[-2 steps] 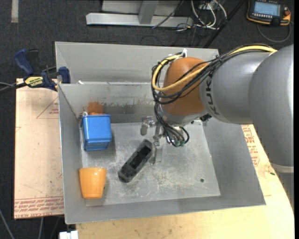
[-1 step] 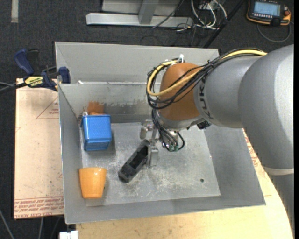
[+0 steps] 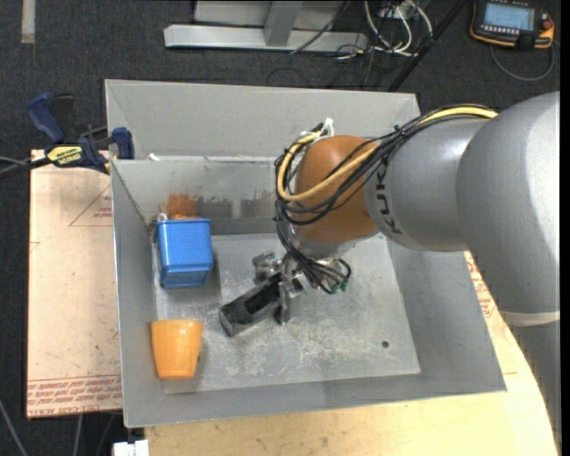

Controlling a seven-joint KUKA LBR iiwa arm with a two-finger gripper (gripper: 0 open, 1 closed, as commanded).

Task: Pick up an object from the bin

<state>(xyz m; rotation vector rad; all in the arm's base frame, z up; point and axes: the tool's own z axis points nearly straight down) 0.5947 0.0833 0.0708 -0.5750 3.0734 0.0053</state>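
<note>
floor: dark carpet (image 3: 62,53) (speckled weave)
top edge: flat grey metal base (image 3: 258,37), loose cables (image 3: 392,36) beside it
top right: orange-black handheld unit (image 3: 515,20), probably a teach pendant

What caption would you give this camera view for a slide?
Robot arm low over a black oblong object in the grey bin, blue box and orange cup nearby.

The grey arm (image 3: 499,205) is extended in from the right and bent downward at the wrist, which is capped by an orange cover (image 3: 334,200) with yellow and black cables (image 3: 281,178) looped around it; the gripper (image 3: 283,289) is held low beneath that cover
</note>
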